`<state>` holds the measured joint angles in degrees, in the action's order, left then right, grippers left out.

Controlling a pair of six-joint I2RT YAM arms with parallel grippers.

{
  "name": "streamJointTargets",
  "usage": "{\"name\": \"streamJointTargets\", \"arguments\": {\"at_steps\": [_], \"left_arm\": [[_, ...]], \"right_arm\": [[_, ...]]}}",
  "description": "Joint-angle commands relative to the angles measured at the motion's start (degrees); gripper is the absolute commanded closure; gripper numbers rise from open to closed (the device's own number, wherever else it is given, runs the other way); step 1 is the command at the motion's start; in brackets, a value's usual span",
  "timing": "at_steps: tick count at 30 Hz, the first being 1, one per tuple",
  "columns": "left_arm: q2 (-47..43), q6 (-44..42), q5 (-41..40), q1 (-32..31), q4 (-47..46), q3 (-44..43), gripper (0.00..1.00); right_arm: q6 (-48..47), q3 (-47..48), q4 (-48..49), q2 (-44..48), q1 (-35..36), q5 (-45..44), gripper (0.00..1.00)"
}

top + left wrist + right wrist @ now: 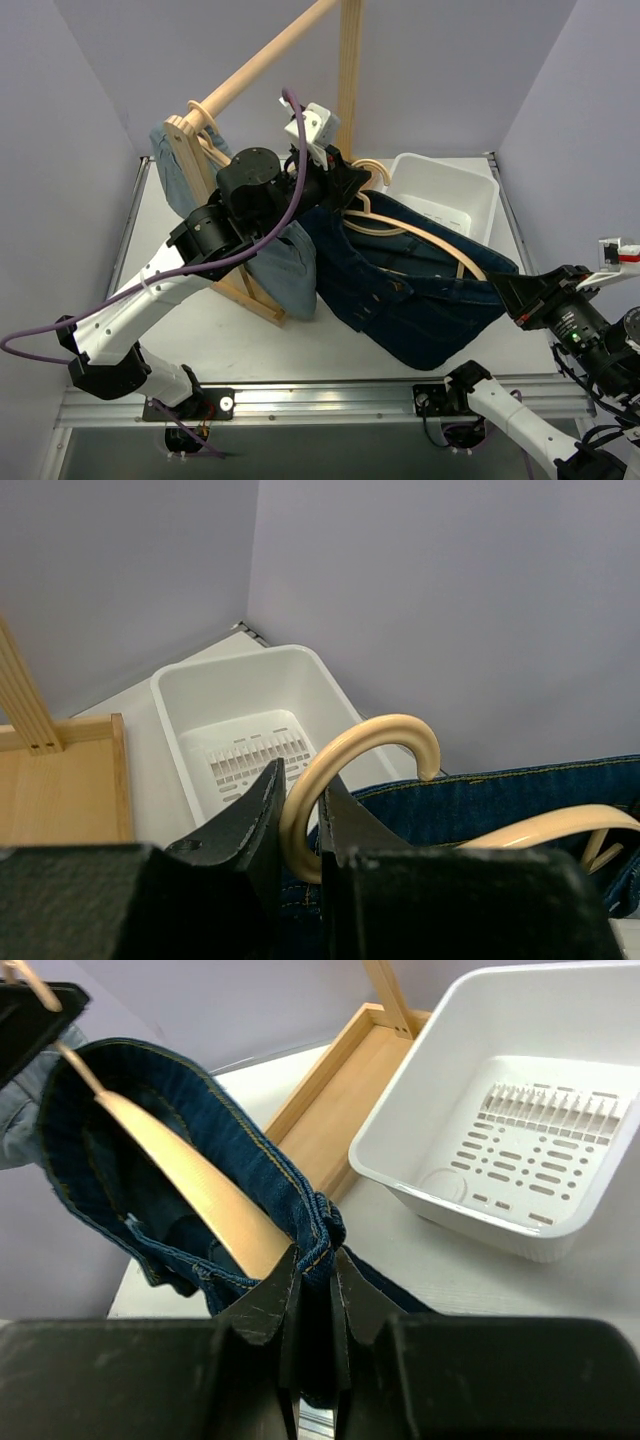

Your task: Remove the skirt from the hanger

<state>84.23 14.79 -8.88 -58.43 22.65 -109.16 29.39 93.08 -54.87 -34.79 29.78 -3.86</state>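
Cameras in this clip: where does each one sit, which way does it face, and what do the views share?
Top external: above and behind the bases, looking down at the table; both arms show, left gripper, right gripper.
Left wrist: behind its own fingers, facing right, toward the back corner; they clamp the hanger hook.
Right wrist: behind its own fingers, facing left over the table; they pinch the skirt waistband.
Shared: all three show the skirt, hanger and bin.

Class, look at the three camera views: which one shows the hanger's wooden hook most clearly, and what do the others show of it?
The left wrist view: the hook fills the centre, its curve pinched between the left gripper fingers. The top external view shows only a small part of it behind the arm. The right wrist view shows just the hanger's shoulder inside the skirt.
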Motion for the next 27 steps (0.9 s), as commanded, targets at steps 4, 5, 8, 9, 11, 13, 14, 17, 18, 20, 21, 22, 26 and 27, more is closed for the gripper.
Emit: {"name": "streamJointTargets", "arguments": {"at_steps": [4,5,8,9,11,13,14,17,18,20,21,22,26,27], "left_arm": [[-6.88,-3.71,-10.1,1.31,-12.01,-0.88,0.98],[-7.49,-4.23,-10.71,1.31,-12.11,-0.53,0.98],[-7.5,-5.2,-12.12,1.31,-11.67,-0.78,0.98],[-7.5,-5.29,-12.3,1.31,-11.67,-0.7,0.98],[-7.5,-5.21,-12.3,1.31,-12.11,-0.17,0.98],[-7.58,-4.86,-11.95,1.31,-12.11,0.18,0.98],[-7.59,-4.94,-11.95,1.31,-12.11,0.27,0.98],[-6.97,-4.94,-11.77,1.31,-12.28,-0.08,0.98],[-6.88,-4.68,-11.51,1.31,-12.28,-0.17,0.98],[-7.06,-2.84,-8.89,1.31,-12.72,0.18,0.98],[-7.23,-1.88,-7.65,1.31,-12.72,0.27,0.98],[-7.49,0.4,-6.07,1.31,-12.81,0.18,0.98],[-7.93,7.26,4.03,1.48,-15.88,0.61,0.98],[-8.2,8.75,8.23,1.48,-17.54,1.23,0.98]], "right_arm": [[3.22,1.05,-7.18,2.43,0.45,-8.62,1.0],[3.57,1.4,-7.35,2.62,0.54,-8.62,1.0],[4.19,2.28,-8.58,2.62,0.54,-8.62,1.0],[4.36,2.54,-9.02,2.7,0.46,-8.54,1.0],[4.71,2.81,-9.73,3.67,0.45,-8.53,1.0],[5.67,2.9,-9.81,4.81,0.45,-8.36,1.0],[6.03,2.9,-9.73,5.08,0.45,-8.19,1.0],[6.3,1.06,-7.89,5.43,0.37,-5.82,1.0],[6.21,-0.69,-7.1,5.69,0.19,-4.68,1.0],[6.3,-2.8,-3.41,6.04,0.1,-3.97,1.0],[6.38,-4.03,0.17,6.13,0.1,-2.83,1.0],[6.47,-6.65,1.94,6.05,0.02,-1.95,1.0],[5.51,-13.52,11.52,3.15,0.02,2.09,1.0],[4.98,-14.93,15.37,1.75,0.01,2.88,1.0]]}}
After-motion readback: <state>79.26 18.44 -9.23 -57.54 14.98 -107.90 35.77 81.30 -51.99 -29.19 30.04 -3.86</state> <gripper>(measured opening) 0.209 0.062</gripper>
